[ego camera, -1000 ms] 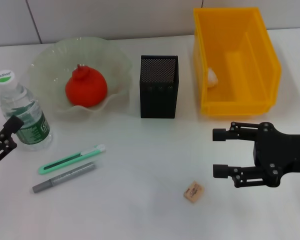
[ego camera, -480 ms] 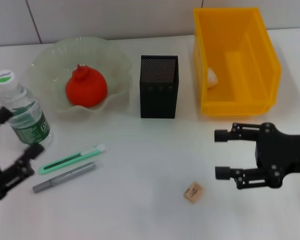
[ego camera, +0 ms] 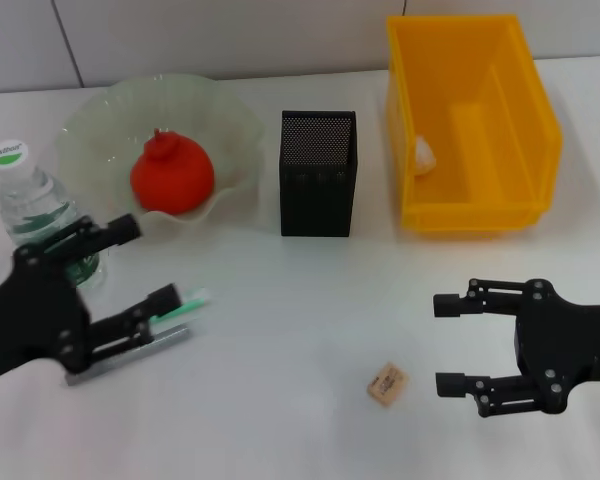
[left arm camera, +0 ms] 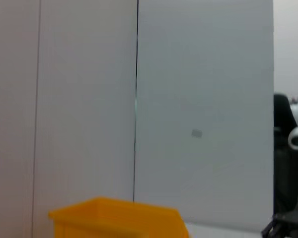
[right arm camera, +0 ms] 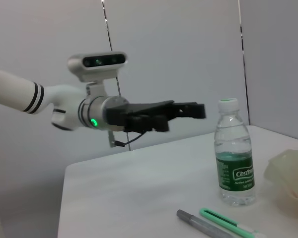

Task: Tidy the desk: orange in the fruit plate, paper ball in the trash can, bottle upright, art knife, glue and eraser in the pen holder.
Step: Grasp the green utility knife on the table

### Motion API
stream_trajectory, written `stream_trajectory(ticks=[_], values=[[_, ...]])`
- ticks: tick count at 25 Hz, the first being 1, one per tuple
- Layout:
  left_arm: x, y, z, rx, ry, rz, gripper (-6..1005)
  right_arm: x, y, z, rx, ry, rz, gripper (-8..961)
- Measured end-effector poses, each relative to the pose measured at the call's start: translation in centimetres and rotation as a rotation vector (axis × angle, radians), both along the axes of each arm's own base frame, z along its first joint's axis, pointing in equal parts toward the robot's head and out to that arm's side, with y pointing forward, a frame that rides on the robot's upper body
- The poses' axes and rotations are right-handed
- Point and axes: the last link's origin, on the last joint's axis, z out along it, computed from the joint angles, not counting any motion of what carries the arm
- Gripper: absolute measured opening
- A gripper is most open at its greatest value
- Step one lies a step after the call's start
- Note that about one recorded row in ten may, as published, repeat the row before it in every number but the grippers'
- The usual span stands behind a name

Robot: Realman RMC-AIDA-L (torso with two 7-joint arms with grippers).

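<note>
The orange [ego camera: 172, 178] lies in the pale-green fruit plate [ego camera: 90, 118]. The bottle [ego camera: 25, 200] stands upright at the left, also visible in the right wrist view [right arm camera: 234, 158]. My left gripper [ego camera: 155, 262] is open, in front of the bottle and above the green art knife [ego camera: 187, 302] and the grey glue stick [ego camera: 145, 350], partly hiding both. The tan eraser [ego camera: 386, 384] lies just left of my open right gripper [ego camera: 442, 344]. The black mesh pen holder [ego camera: 318, 175] stands in the middle. A paper ball [ego camera: 423, 153] lies inside the yellow trash can [ego camera: 470, 205].
The right wrist view shows the left gripper [right arm camera: 184, 111] hovering over the table, with the grey glue stick [right arm camera: 198, 225] and green art knife below it. The left wrist view shows the trash can's rim [left arm camera: 114, 213] and a wall.
My left gripper has swung in from the table's left edge to above the green art knife and grey glue stick. The right gripper has drifted slightly toward the front edge.
</note>
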Motion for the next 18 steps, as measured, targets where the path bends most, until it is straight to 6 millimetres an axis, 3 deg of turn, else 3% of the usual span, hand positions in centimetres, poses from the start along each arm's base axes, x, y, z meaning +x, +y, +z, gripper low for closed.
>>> stream_trajectory(ticks=[6,9,10,18], values=[[2.5,2.8,-0.8,-0.075,0.176,0.079,807,0.1,-0.2,-0.1,-0.008,-0.005,-0.003,781],[2.9,3.0,-0.8,-0.079,0.207,0.088,807,0.2,-0.4,-0.1,-0.009,-0.005,-0.007,781],[4.7,3.7,-0.6,-0.085,0.327,0.105,807,0.3,-0.4,-0.1,-0.009,-0.006,-0.008,781],[8.3,4.6,-1.1,-0.143,0.604,0.128,806,0.5,-0.8,-0.2,-0.020,-0.006,-0.012,781]])
